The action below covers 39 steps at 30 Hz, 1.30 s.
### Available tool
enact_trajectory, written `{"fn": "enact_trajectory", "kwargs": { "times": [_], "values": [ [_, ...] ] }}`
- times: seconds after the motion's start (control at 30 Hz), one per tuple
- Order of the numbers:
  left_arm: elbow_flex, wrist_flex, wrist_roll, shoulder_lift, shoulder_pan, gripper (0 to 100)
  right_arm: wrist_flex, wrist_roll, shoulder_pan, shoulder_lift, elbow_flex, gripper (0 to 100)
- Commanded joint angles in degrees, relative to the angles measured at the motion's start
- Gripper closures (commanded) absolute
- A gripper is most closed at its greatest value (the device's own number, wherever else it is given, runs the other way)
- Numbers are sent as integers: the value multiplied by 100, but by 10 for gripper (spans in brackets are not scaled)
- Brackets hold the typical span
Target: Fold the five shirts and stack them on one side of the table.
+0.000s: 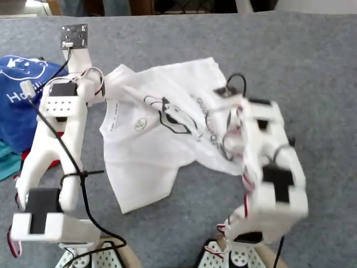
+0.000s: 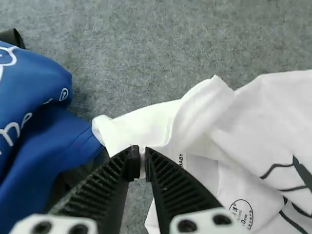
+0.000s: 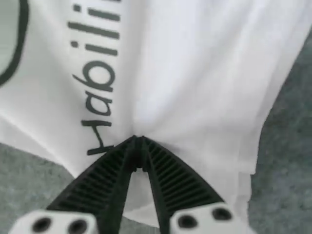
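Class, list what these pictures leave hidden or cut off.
1. High view: the blue shirt runs past the left edge and covers the garments under it.
2. High view: the right arm covers part of the white shirt.
3. Right wrist view: the right pincer hides the cloth under it.

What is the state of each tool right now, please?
Left tool: closed, pinching an edge of the white shirt.
Right tool: closed, pinching a fold of the same white shirt.
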Motion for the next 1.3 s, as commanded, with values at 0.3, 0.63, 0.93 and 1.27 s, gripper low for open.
{"fn": "enact_trajectory", "kwargs": {
  "times": [0.3,0.63,0.93,1.27],
  "values": [
    [171,422,-220,-1134,251,972,237,-167,897,-3820,1174,984],
    [295,404,-132,-1178,233,972,-70,-818,220,-1851,-1367,982],
    [857,97,-97,-1178,347,972,334,-800,97,1842,-3116,985],
    [1297,-123,-97,-1187,145,972,273,44,352,585,-760,985]
  ]
}}
